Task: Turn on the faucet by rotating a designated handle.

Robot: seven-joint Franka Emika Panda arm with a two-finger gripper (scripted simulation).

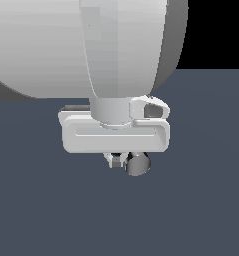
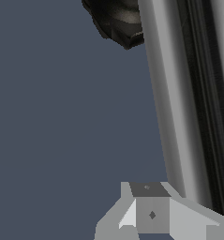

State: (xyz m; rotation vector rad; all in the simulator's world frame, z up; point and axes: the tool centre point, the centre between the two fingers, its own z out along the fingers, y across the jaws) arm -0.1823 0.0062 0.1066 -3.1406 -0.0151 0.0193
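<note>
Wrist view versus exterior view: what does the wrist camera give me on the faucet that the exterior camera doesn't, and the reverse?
Only the wrist view shows the shiny chrome-silver cylindrical handle along its length, running up past a black scalloped knob, with two light grey gripper fingers close against the bar. Only the exterior view shows the large white robot arm and the white gripper body from outside, hiding most of the faucet; just the handle's round end peeks out below. Both share the handle, the gripper and the dark blue-grey floor. Both show that the jaws are closed.

I log: chrome handle, long bar beside two grey fingertips; black ribbed knob at its far end; slate floor.
</note>
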